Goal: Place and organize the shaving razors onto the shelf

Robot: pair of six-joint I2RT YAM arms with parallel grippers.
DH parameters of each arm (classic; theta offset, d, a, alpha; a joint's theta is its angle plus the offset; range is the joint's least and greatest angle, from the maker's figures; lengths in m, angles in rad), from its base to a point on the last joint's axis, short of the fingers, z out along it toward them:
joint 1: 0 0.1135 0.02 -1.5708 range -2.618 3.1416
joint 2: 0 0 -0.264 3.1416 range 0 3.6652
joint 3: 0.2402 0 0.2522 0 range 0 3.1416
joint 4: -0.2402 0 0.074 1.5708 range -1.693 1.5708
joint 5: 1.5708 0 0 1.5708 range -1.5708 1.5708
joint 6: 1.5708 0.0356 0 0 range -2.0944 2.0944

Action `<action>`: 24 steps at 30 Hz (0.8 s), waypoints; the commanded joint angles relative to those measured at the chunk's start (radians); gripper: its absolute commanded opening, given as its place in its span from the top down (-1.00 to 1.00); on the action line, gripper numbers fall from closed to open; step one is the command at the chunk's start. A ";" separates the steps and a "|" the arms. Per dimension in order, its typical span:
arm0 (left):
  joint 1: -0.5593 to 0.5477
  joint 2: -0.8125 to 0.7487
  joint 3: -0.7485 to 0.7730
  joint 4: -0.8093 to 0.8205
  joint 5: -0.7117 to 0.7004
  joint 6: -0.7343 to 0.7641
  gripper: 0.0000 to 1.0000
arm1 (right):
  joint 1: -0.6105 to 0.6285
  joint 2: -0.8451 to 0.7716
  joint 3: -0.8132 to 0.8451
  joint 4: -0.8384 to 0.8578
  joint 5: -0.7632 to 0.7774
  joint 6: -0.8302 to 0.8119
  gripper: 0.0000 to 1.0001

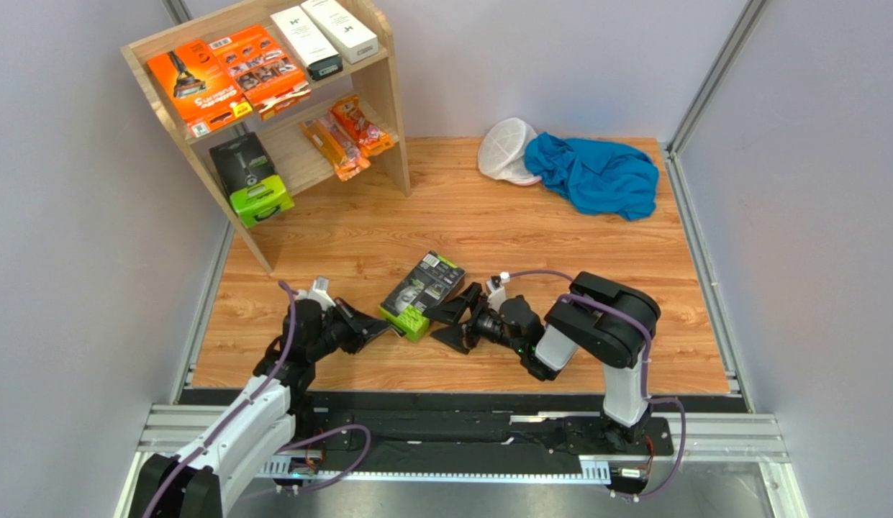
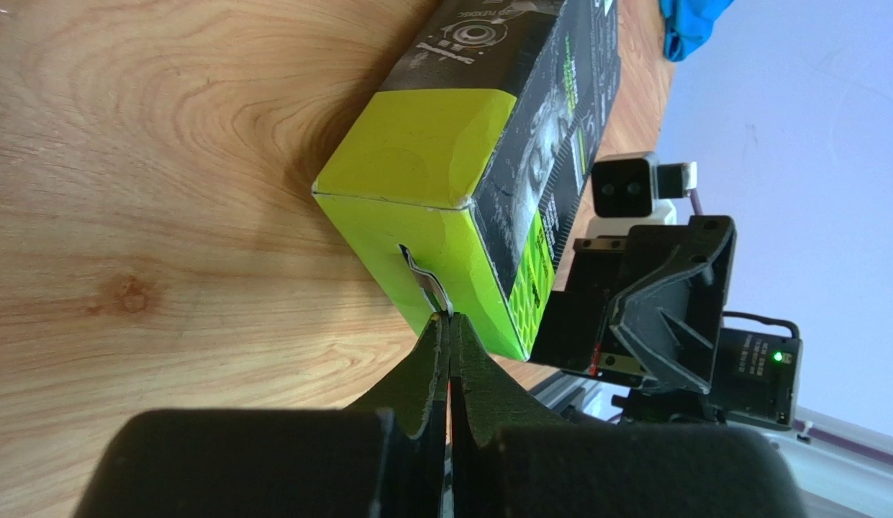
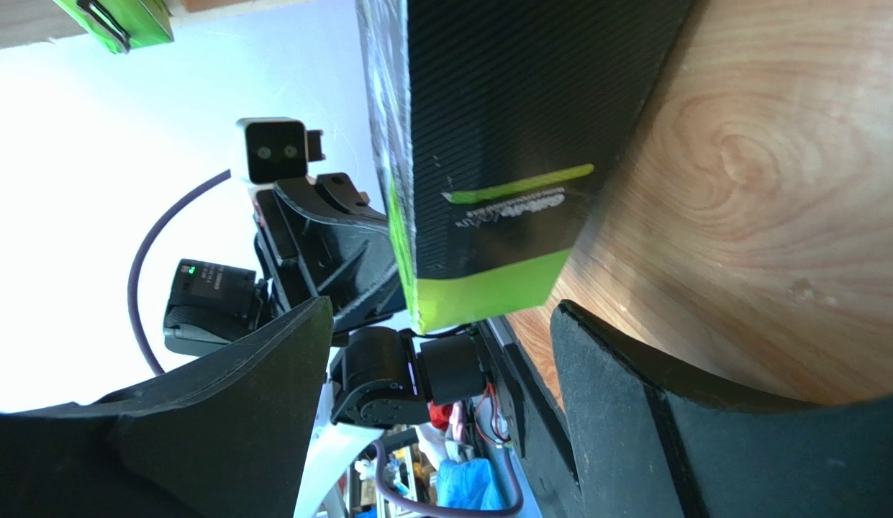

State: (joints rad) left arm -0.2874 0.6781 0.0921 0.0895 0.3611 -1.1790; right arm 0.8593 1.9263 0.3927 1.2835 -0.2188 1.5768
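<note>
One black-and-lime razor pack lies on the wood floor between my arms. My left gripper is shut, its tips pinching the clear hang tab on the pack's lime end. My right gripper stands open at the pack's other side, and the pack's lime corner sits just ahead of its spread fingers. The shelf at the back left holds two flat orange packs and two white boxes on top. Below are a black-and-lime pack and small orange packets.
A blue cloth and a white mesh cap lie at the back right. Grey walls and metal rails close in the floor on both sides. My arm bases stand on the black plate at the near edge.
</note>
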 commanded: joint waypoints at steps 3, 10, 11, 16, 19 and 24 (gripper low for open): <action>-0.002 0.014 0.051 0.033 0.036 0.032 1.00 | 0.007 0.026 0.064 0.226 0.030 0.028 -0.55; -0.002 -0.024 0.080 0.007 0.042 0.033 1.00 | 0.032 0.066 0.080 0.224 0.042 0.038 -0.52; -0.002 -0.032 0.086 -0.019 0.038 0.038 1.00 | 0.032 0.062 0.075 0.224 0.041 0.040 -0.52; -0.002 -0.045 0.121 -0.039 0.047 0.045 1.00 | 0.035 0.046 0.043 0.223 0.050 0.038 -0.51; -0.002 -0.029 0.129 -0.033 0.068 0.045 1.00 | 0.035 0.060 0.060 0.224 0.055 0.035 -0.51; -0.004 -0.048 0.124 -0.049 0.076 0.054 1.00 | 0.038 0.091 0.123 0.224 0.055 0.037 -0.49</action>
State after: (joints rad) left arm -0.2867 0.6544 0.1734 0.0124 0.3885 -1.1412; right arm 0.8894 1.9930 0.4606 1.3052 -0.1982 1.6196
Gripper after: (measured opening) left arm 0.007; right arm 0.754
